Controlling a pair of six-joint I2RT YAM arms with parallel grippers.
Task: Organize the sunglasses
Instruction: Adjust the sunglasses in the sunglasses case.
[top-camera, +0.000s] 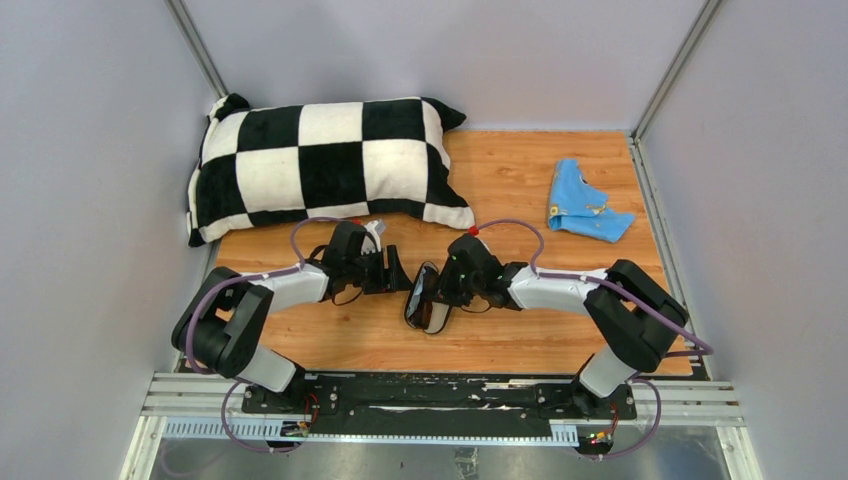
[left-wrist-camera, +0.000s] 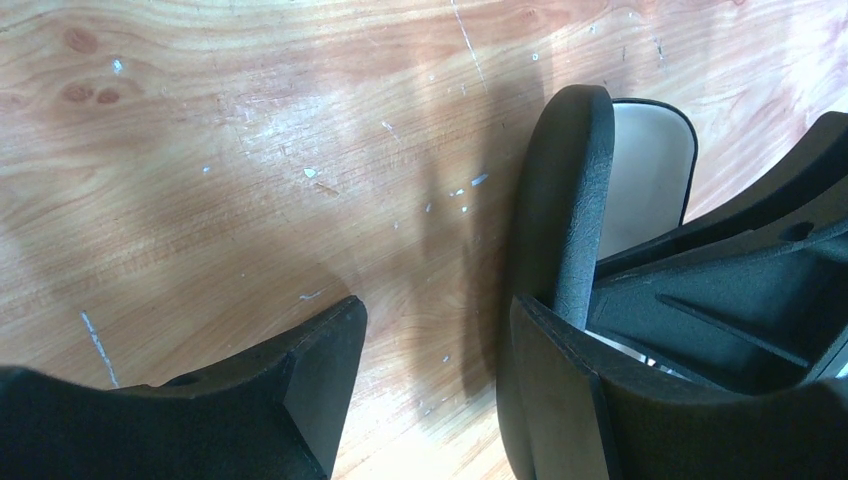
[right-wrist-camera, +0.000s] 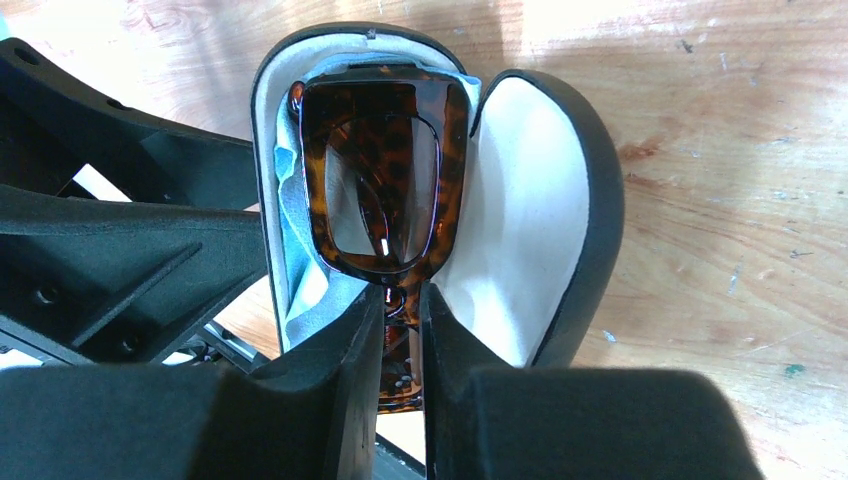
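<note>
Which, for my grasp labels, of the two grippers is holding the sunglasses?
The right gripper: its jaws pinch the sunglasses in the open case. The left gripper stands beside the case, jaws spread with nothing between.

On your desk (top-camera: 520, 180), the pillow (top-camera: 320, 165) lies at the far left, along the back edge. A cloth (top-camera: 585, 212) lies at the far right, well apart from it. Nearer you, about the middle of the desk, the case (top-camera: 425, 305) is open between the two hands, with the left hand (top-camera: 398, 272) just to its left and the right hand (top-camera: 445, 288) just to its right. In your right wrist view, the sunglasses (right-wrist-camera: 385, 170) sit inside one half of the case, on a second cloth (right-wrist-camera: 295, 250) tucked into that half. The other half is beside them. The near end of the sunglasses lies within the right hand's grip.
</note>
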